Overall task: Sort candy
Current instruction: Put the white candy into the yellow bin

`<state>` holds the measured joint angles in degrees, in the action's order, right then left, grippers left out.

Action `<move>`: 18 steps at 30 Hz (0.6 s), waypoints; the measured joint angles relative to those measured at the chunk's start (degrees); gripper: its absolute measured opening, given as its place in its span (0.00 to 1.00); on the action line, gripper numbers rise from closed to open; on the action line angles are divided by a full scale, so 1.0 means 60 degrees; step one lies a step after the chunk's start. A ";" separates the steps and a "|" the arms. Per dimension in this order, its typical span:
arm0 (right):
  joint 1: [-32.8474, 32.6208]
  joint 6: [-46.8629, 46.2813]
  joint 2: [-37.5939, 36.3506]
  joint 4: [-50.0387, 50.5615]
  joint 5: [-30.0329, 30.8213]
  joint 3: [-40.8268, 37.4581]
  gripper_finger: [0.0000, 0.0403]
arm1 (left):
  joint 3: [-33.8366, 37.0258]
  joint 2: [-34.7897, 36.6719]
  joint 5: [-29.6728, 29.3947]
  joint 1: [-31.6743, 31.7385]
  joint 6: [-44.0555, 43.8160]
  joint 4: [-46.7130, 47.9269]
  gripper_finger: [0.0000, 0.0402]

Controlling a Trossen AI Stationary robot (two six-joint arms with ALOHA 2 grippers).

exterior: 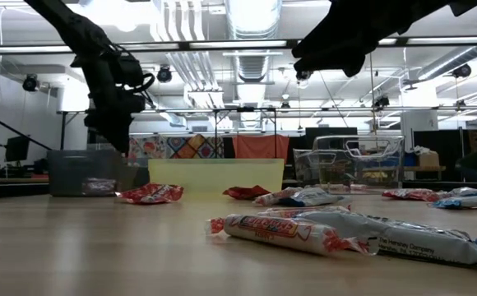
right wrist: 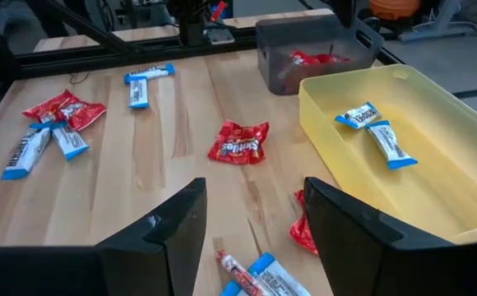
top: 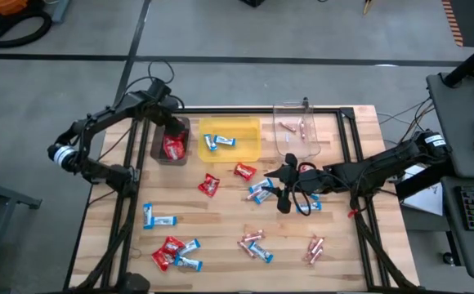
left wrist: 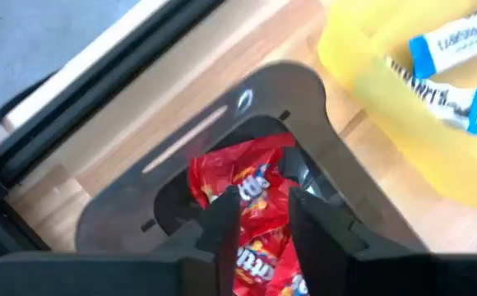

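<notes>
The left gripper (top: 174, 129) hangs right over the brown bin (top: 157, 150) at the far left of the row of bins, and the left wrist view looks straight down into it: red packets (left wrist: 251, 197) piled on the bin floor, the dark fingers (left wrist: 222, 215) set narrowly apart with red wrapper showing in the slit between them. Whether a packet is pinched there or lies loose beneath, I cannot tell.

Over on the other side, the right gripper (top: 284, 186) hovers above the middle of the desk (top: 221, 229), jaws partly open and empty. That's where the next pick looks to be decided. Just beyond those jaws lie a slim pink stick (right wrist: 232, 267) and a blue-and-white bar (right wrist: 273, 278), side by side and touching, both long axes running slantwise away from the gripper. A red packet (right wrist: 238, 141) sits farther out, lying flat, well apart from the pair. By my reading the right arm is far nearer all of these than the left.

The yellow bin (top: 252, 149) already holds two blue-and-white bars (top: 219, 142), and the clear bin (top: 312, 147) a few pink sticks (top: 294, 127). Plenty of candy is scattered on the near half of the desk, unsorted.
</notes>
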<state>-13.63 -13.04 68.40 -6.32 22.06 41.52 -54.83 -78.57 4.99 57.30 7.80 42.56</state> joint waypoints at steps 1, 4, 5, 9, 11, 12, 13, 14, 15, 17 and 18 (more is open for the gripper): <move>0.0000 -0.0007 0.0000 0.0002 0.0000 0.0000 0.48 | -0.0073 0.0023 0.0004 -0.0004 -0.0215 0.0026 0.25; 0.0000 -0.0011 0.0000 0.0005 0.0003 -0.0003 0.48 | -0.0170 0.0259 0.0446 -0.0161 -0.0810 0.0019 0.28; 0.0000 -0.0045 0.0000 0.0005 0.0000 -0.0002 0.48 | -0.0167 0.0386 0.0832 -0.0291 -0.0884 0.0016 0.29; 0.0000 -0.0792 -0.0004 0.0075 -0.0001 0.0000 0.48 | 0.0127 0.1153 0.1703 -0.1366 -0.1330 -0.0597 0.28; 0.0000 -0.1329 -0.0004 0.0164 -0.0050 0.0000 0.48 | 0.0415 0.1648 0.1711 -0.2117 -0.1674 -0.1224 0.27; 0.0004 -0.1622 -0.0008 0.0234 -0.0209 0.0000 0.48 | 0.0575 0.1920 0.1728 -0.2580 -0.1903 -0.1585 0.27; 0.0004 -0.1959 -0.0015 0.0302 -0.0483 0.0000 0.48 | 0.0749 0.2184 0.1729 -0.3028 -0.2138 -0.2022 0.26; 0.0004 -0.2344 -0.0015 0.0341 -0.0853 0.0000 0.48 | 0.0926 0.2452 0.1636 -0.3511 -0.2338 -0.2437 0.26; 0.0004 -0.2747 -0.0015 0.0342 -0.1265 0.0000 0.48 | 0.1106 0.2738 0.1418 -0.3996 -0.2508 -0.2795 0.25; 0.0004 -0.3602 -0.0015 0.0355 -0.2081 0.0000 0.48 | 0.1353 0.3231 0.0679 -0.4972 -0.2766 -0.3343 0.25; 0.0004 -0.4019 -0.0015 0.0393 -0.2479 0.0000 0.48 | 0.1470 0.3472 0.0245 -0.5454 -0.2888 -0.3572 0.24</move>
<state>-13.61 -37.15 68.31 -3.96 7.19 41.52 -46.01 -57.73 6.47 24.58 -9.53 21.13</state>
